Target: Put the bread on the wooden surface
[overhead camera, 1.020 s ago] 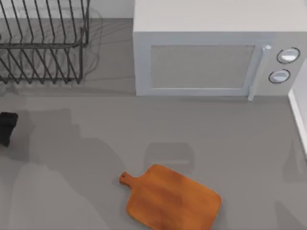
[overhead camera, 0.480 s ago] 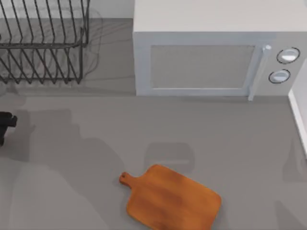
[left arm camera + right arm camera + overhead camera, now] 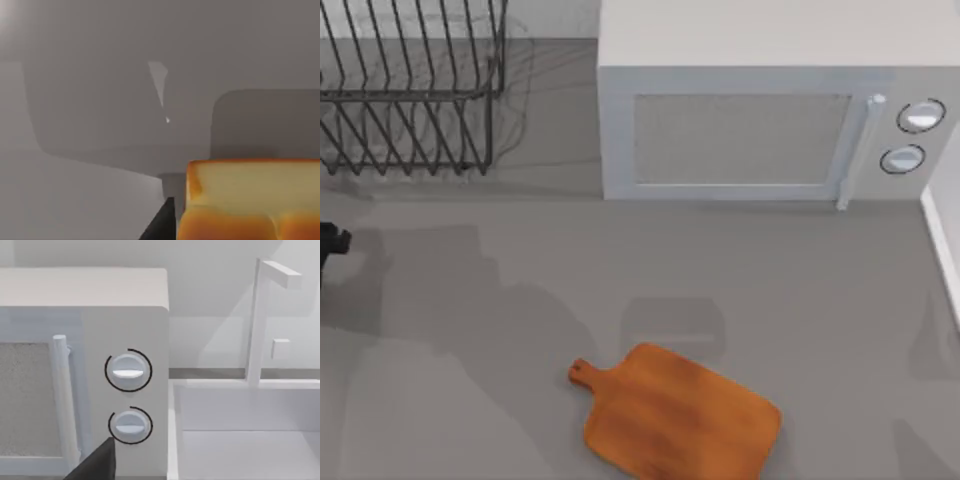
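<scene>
The bread (image 3: 250, 200), a golden-yellow piece, sits close to the camera in the left wrist view, above the grey countertop. A dark finger (image 3: 159, 226) of my left gripper lies against its side, and the gripper looks shut on it. In the top view a dark part of my left gripper (image 3: 330, 245) shows at the far left edge of the table. The wooden surface (image 3: 675, 415), an orange-brown cutting board with a knob handle, lies flat near the front centre, far to the right of that gripper. A dark finger (image 3: 95, 465) of my right gripper shows before the microwave's knobs.
A white microwave (image 3: 760, 110) stands at the back centre-right, its door shut. A black wire dish rack (image 3: 405, 90) fills the back left. A white sink with a faucet (image 3: 260, 320) lies beyond the microwave at the right. Bare grey countertop (image 3: 520, 300) separates the left edge from the board.
The dark part of my left gripper has slid up and toward the top view's left edge, so less of it shows. The board has stayed put.
</scene>
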You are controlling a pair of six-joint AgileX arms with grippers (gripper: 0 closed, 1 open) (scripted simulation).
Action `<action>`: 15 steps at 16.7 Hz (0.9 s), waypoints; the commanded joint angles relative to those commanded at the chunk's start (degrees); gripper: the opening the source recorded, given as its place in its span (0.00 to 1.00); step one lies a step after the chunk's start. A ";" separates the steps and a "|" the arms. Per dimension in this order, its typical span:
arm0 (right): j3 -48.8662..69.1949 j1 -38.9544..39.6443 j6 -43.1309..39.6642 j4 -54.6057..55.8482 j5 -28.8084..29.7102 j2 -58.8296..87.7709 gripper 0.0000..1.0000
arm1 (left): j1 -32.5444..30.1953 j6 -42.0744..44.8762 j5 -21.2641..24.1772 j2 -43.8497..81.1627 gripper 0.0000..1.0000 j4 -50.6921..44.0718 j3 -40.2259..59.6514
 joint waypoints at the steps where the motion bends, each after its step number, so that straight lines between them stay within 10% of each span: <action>1: 0.00 0.00 0.00 0.00 0.00 0.00 1.00 | -0.04 0.03 0.01 -0.52 0.00 -1.91 1.27; 15: 0.00 0.00 0.00 0.00 0.00 0.00 1.00 | -0.86 -0.74 -0.07 -5.71 0.00 -17.28 11.38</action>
